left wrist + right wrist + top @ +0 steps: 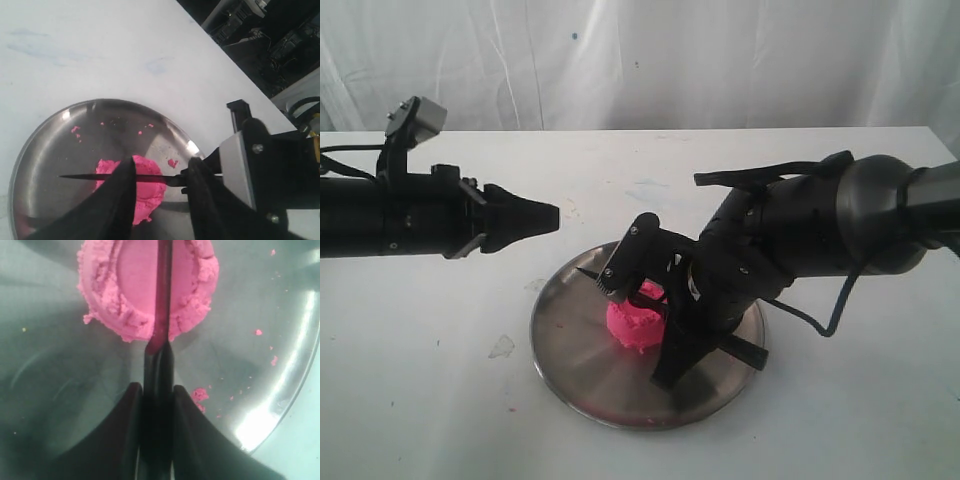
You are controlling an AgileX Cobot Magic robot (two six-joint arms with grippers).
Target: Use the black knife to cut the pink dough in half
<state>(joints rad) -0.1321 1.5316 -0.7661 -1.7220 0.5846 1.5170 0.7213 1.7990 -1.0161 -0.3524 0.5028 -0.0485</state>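
Right arm's fingers [157, 395] are clamped narrow on the handle of the black knife [590, 272], one on each side, so that's a firm hold; the blade runs straight out from them and lies across the middle of the pink dough [638, 325]. From the right wrist view the blade [162, 315] splits the flat top pretty much down the centre, but I honestly can't tell how deep it sits. The dough looks like one lump with a ragged, crumbly rim.

The dough sits near the centre of the round steel plate [570, 350], and the plate is on the white worktop [420, 400]. The knife's pointed tip sticks out past the dough on the side toward the left arm.

The left arm's fingers [545, 215] hover above the worktop just off the plate's rim, well apart from the knife and dough. They're partly open with nothing between them.

A few pink crumbs [200, 394] are scattered on the plate around the lump.
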